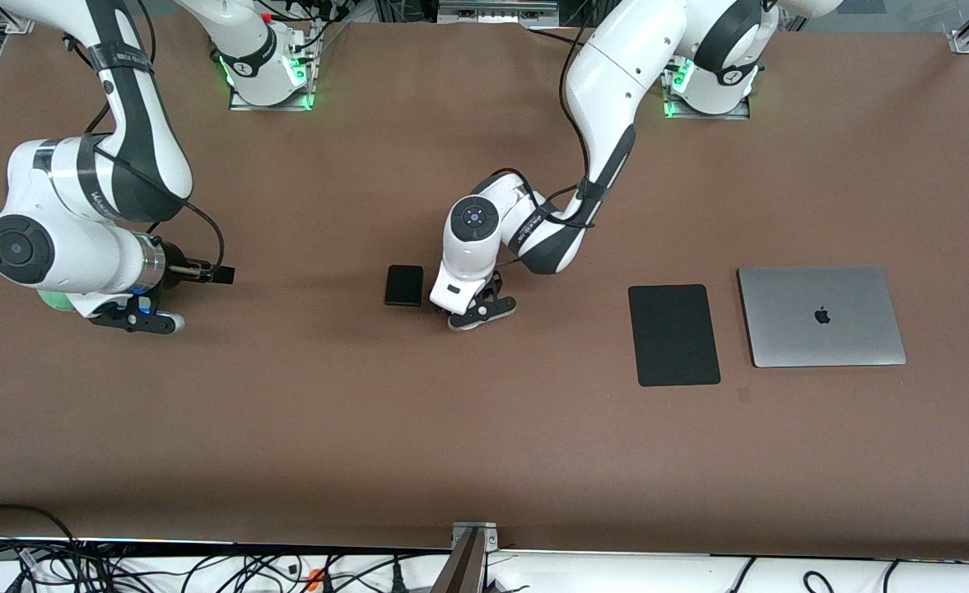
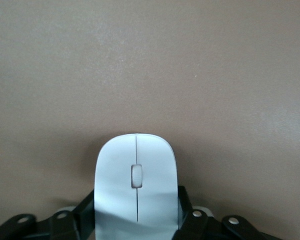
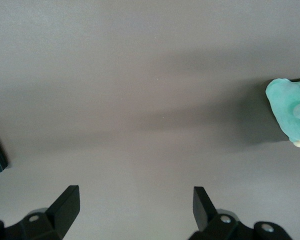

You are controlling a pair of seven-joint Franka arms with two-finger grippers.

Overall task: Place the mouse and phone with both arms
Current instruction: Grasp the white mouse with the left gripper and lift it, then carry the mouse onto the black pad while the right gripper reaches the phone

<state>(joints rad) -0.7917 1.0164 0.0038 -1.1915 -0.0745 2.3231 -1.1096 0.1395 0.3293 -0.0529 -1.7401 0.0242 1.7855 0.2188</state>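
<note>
Left gripper [image 1: 481, 314] is seen low over the middle of the brown table [image 1: 286, 412], just beside the phone [image 1: 404, 285]. In the left wrist view the mouse [image 2: 135, 185] is seen lying between the black fingers [image 2: 190, 220], which sit against both of its sides; the mouse is pinched, with the grey centre line and scroll wheel facing the camera. In the front view the mouse is hidden under the left arm's wrist, so whether it rests on the table or is lifted just clear cannot be told.

The phone is seen lying flat on the table, toward the right arm's end from the left gripper, apart from it by a narrow gap.

Right gripper [image 1: 134, 321] is held high over the table at the right arm's end, well apart from the phone. Its fingers [image 3: 64, 205] are spread wide, with nothing between them. A pale green object [image 3: 290, 112] is seen on the table near this gripper; in the front view it is mostly hidden under the right arm's wrist.

A flat black mat [image 1: 673, 334] and a closed grey laptop [image 1: 820, 315] are noted side by side toward the left arm's end, the laptop nearer that end. Both lie bare.

No containers are seen.
</note>
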